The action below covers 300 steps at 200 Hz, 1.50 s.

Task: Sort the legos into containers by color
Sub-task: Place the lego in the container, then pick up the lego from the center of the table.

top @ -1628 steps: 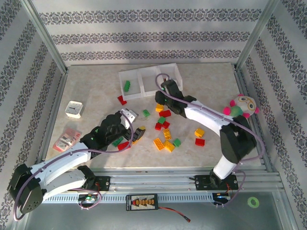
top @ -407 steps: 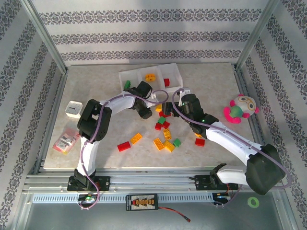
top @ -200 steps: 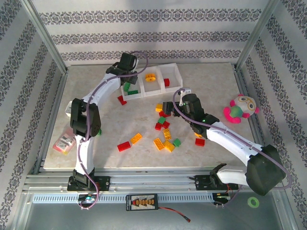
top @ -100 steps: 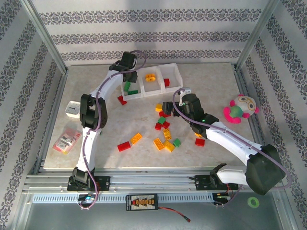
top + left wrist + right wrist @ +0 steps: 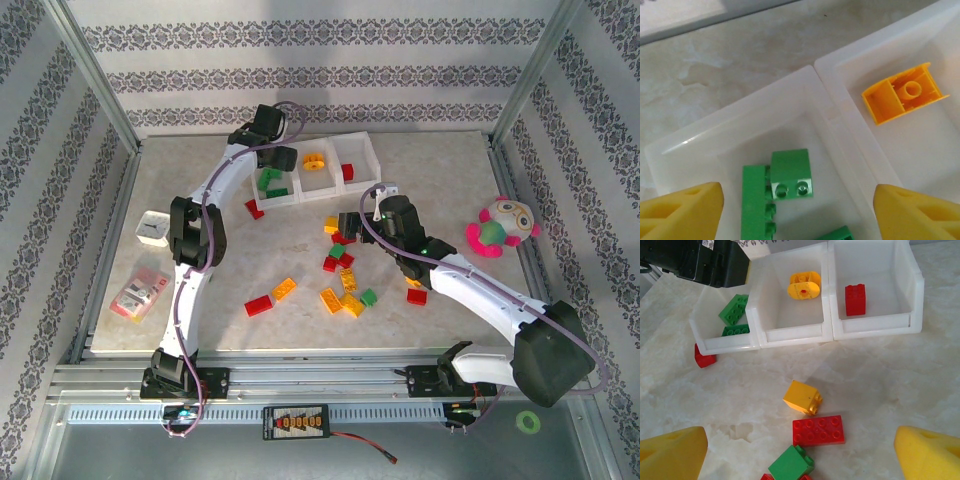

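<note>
The three joined white containers (image 5: 322, 193) stand at the back of the table. My left gripper (image 5: 275, 160) hovers open over the left bin with nothing between its yellow fingertips (image 5: 680, 210). Below it lie green legos (image 5: 790, 172). The middle bin holds an orange brick (image 5: 905, 92) and the right bin a red one (image 5: 855, 299). My right gripper (image 5: 350, 222) stands open and empty above loose legos: an orange brick (image 5: 802, 397), a flat red one (image 5: 818, 430) and a green one (image 5: 790, 465). More bricks lie scattered (image 5: 340, 300) nearer the front.
A red brick (image 5: 254, 208) lies just outside the left bin. A pink-and-green plush toy (image 5: 503, 225) sits at the right, a small white box (image 5: 153, 228) and a pink packet (image 5: 140, 293) at the left. Metal frame posts border the table.
My left gripper has opened above the left bin, where it hung shut a second ago. The right arm has stayed still since then.
</note>
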{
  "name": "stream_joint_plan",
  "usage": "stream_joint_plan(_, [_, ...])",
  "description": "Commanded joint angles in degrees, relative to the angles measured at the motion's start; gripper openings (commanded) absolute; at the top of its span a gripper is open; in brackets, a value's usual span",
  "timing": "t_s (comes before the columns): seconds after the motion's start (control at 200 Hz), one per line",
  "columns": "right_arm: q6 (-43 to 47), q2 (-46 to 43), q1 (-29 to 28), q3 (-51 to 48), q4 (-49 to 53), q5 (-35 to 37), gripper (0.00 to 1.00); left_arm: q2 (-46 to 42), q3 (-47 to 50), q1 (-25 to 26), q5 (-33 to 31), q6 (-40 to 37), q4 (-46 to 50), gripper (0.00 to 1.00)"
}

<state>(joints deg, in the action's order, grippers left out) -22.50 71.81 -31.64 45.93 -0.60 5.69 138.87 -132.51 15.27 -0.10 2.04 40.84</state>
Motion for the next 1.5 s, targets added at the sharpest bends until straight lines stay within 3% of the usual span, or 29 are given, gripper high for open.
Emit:
stream_joint_plan(0.0, [0.2,-1.6,-0.4,-0.1,0.5,0.5,0.96,-3.6,1.0,-0.6,2.8,1.0,2.1,0.81])
stream_joint_plan(0.17, [1.5,-2.1,0.2,-0.9,1.9,1.2,0.97,-14.8,15.7,-0.3,6.1,0.4,-5.9,0.94])
stream_joint_plan(0.43, [2.1,-2.6,2.3,-1.9,4.3,0.4,0.97,-35.7,44.0,1.5,7.5,1.5,-22.7,0.99])
stream_joint_plan(0.725, [1.7,0.6,2.5,0.1,10.0,0.0,0.98,-57.0,76.8,11.7,10.9,-5.2,-43.2,0.99])
stream_joint_plan(0.904, [0.2,6.2,2.4,4.5,16.6,0.6,0.97,-65.8,92.8,18.4,13.3,-9.3,-54.5,0.99])
stream_joint_plan(1.079, [-0.6,13.1,1.3,9.8,22.0,1.3,0.94,-70.4,100.4,21.8,16.0,-10.7,-54.7,0.99])
stream_joint_plan(1.304, [0.3,23.4,-0.6,17.3,23.2,1.4,0.92,-73.8,105.8,22.5,17.1,-9.6,-57.5,0.99])
stream_joint_plan(1.494, [2.8,33.1,-0.8,25.6,27.2,0.1,0.97,-73.6,106.4,22.6,17.5,-10.4,-58.6,0.99])
